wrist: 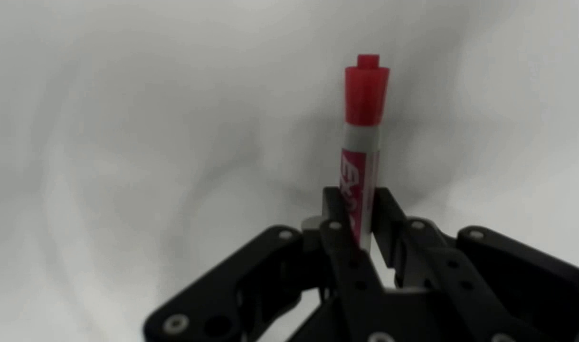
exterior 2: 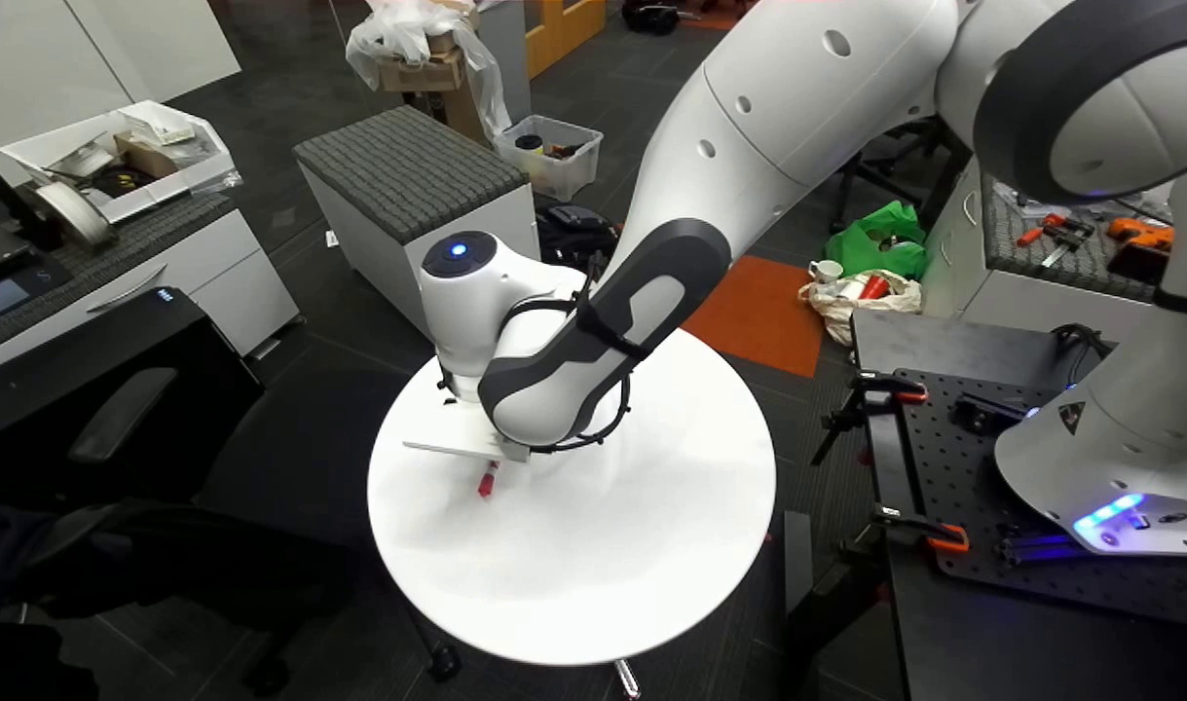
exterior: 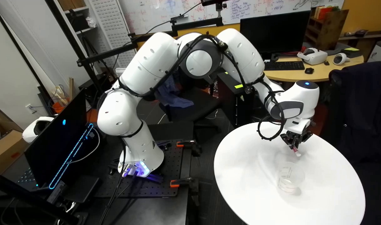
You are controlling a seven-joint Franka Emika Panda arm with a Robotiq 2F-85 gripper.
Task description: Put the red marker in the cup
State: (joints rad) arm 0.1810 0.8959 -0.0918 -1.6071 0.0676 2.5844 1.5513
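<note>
The red marker (wrist: 366,97) is clamped between the fingertips of my gripper (wrist: 355,209) in the wrist view, its red cap pointing away from the fingers. In an exterior view my gripper (exterior: 295,143) points down over the round white table, and the marker (exterior: 296,151) sticks out below it. The clear cup (exterior: 286,179) stands on the table there, faint, apparently upright, a little nearer that camera than the marker. In an exterior view the marker's red end (exterior 2: 487,482) shows below the wrist; the fingers and cup are hidden there. The marker's exact height above the table is hard to tell.
The round white table (exterior 2: 603,565) bears the cup, and its edge curves around the work area. A dark chair with a jacket (exterior: 360,109) stands beside it. The black robot table with orange-tipped clamps (exterior: 184,182) stands across a gap. A cable loop (exterior: 271,137) hangs from the wrist.
</note>
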